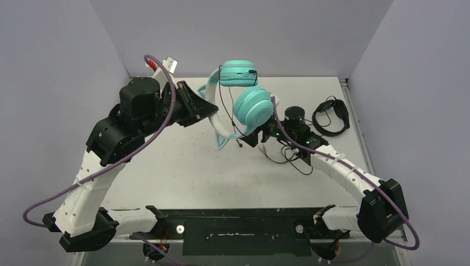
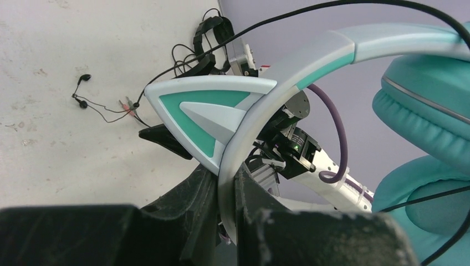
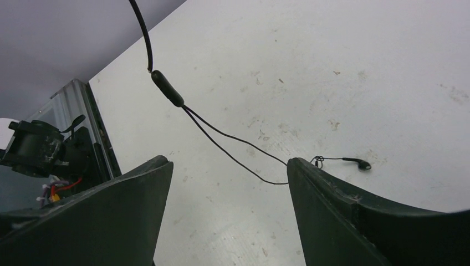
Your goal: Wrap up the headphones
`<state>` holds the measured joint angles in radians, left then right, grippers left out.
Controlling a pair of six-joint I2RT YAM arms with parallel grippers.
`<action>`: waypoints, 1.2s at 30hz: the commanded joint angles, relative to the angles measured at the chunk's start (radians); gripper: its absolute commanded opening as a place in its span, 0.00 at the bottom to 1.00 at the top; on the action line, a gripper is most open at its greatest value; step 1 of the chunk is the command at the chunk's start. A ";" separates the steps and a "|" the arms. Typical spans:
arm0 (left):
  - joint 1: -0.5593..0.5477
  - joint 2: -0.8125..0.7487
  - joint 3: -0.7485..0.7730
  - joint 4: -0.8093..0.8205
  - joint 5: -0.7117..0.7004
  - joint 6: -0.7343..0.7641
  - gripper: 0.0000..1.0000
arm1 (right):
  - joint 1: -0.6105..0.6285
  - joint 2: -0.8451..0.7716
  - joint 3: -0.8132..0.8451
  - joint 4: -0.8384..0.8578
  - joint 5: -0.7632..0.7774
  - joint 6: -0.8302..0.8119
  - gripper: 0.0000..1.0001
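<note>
Headphones (image 1: 252, 108) aloft, headband (image 2: 288, 61) pinched tight in your left tool (image 2: 226, 191). Right tool (image 3: 228, 163) wide open, empty, nearer to cable (image 3: 166, 88), which trails down ahead, in line with its gap.
</note>
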<state>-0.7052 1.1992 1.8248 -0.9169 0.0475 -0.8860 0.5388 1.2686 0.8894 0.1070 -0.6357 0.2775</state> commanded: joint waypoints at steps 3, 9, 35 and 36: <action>0.003 0.004 0.067 0.097 -0.009 -0.047 0.00 | -0.017 0.020 0.035 0.102 -0.073 -0.069 0.79; 0.003 0.031 0.118 0.059 -0.021 -0.060 0.00 | -0.003 0.086 0.051 0.175 -0.196 -0.072 0.82; 0.004 0.156 0.307 -0.083 -0.012 -0.067 0.00 | 0.050 0.326 0.121 0.422 -0.145 0.006 0.15; 0.005 0.158 0.310 -0.091 -0.020 -0.061 0.00 | 0.046 0.304 0.101 0.422 -0.138 0.014 0.08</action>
<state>-0.7052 1.3670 2.0506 -1.0451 0.0391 -0.9569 0.5842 1.6344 0.9913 0.4446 -0.7601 0.2649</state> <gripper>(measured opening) 0.110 0.191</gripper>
